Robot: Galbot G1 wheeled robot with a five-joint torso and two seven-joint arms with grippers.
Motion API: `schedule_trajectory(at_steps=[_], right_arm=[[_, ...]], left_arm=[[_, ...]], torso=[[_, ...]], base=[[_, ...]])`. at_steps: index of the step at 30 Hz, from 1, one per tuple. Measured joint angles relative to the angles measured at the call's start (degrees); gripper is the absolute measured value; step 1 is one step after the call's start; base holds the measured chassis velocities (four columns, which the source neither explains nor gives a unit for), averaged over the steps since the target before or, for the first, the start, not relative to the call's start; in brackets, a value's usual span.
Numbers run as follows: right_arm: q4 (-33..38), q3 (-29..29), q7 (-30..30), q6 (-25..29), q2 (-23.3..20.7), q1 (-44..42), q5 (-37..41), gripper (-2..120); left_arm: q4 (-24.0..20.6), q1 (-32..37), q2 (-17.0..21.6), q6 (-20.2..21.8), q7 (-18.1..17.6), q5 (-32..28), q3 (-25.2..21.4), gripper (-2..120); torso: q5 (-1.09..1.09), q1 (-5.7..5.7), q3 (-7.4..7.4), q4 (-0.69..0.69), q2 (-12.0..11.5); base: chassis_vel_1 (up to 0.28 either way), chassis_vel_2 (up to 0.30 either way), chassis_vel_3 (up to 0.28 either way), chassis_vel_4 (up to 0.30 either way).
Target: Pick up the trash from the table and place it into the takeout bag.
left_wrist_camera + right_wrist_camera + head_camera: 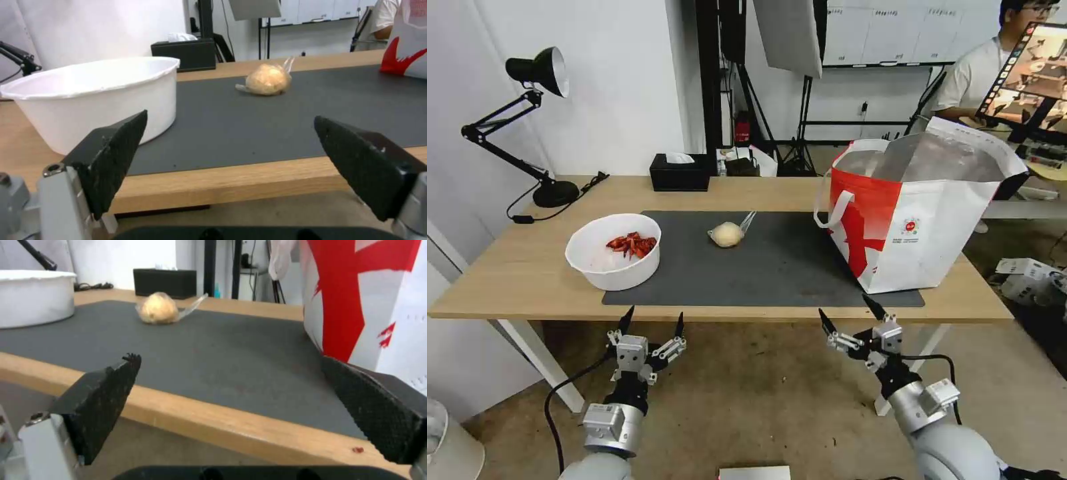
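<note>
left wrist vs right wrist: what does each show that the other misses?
Left wrist alone: the left claw, open, just off the table's near edge, close before the white bowl's wall, and a seated person's sleeve in the far background.

Right wrist alone: the right claw, open, beside the takeout bag's lower red-and-white wall, plus a small red scrap on the table edge.

Both: the clear bag with beige lump lying on the dark grey mat, the black tissue box behind it, bowl, takeout bag and wooden tabletop.
</note>
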Motion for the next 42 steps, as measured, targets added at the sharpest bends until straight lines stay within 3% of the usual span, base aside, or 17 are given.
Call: schedule_trajectory(at_steps=[28,32,33,35,37,38,40,41,42], right_arm=[[-0.1,-2.1,0.7,-1.5,-0.7,3.0,2.8,100],[1.2,-3.7,1.4,-3.9,-2.8,9.5,7.9,100],[1.6,-4.2,1.4,-4.9,-3.9,12.4,10.2,100],[1.6,-5.2,1.4,-6.1,-4.7,15.4,12.0,100],[-0.5,-11.8,1.1,-8.6,-6.4,25.9,17.2,100],[-0.5,-11.8,1.1,-8.6,-6.4,25.9,17.2,100],[-4.8,-22.1,1.2,-10.5,-6.2,40.1,22.6,100],[-6.9,-26.1,1.4,-11.1,-5.4,45.7,24.5,100],[-6.9,-26.1,1.4,-11.1,-5.4,45.7,24.5,100]], left_arm=[[-0.8,1.4,0.0,0.0,0.7,-0.1,-0.2,100],[-0.9,0.2,1.0,0.3,0.7,-0.5,0.4,100],[-0.9,-0.9,1.8,0.8,0.8,-1.0,1.2,100],[-0.8,-0.9,1.9,0.9,0.8,-1.2,1.3,100],[-0.5,0.0,1.7,0.3,0.8,-1.1,0.8,100],[-0.5,0.0,1.7,0.3,0.8,-1.1,0.8,100],[-0.5,0.5,1.2,-0.1,0.8,-1.0,0.4,100],[-0.5,0.5,1.0,-0.1,0.8,-1.0,0.3,100],[-0.5,0.5,1.0,-0.1,0.8,-1.0,0.3,100]], torso=[[0.02,0.00,0.00,-0.03,0.0],[0.02,0.00,0.01,0.07,0.0],[0.00,0.01,0.01,-0.04,0.0],[-0.03,0.01,0.01,-0.05,0.0],[0.02,0.01,0.01,-0.03,0.0],[0.02,0.01,0.01,-0.03,0.0],[0.00,0.01,0.01,0.04,0.0],[0.02,0.01,0.02,0.00,0.0],[0.02,0.01,0.02,0.00,0.0]], base=[[0.000,0.000,0.000,0.000],[0.000,0.000,0.000,0.000],[0.000,0.000,0.000,0.000],[0.000,0.000,0.000,0.000],[0.000,0.000,0.000,0.000],[0.000,0.000,0.000,0.000],[0.000,0.000,0.000,0.000],[0.000,0.000,0.000,0.000],[0.000,0.000,0.000,0.000]])
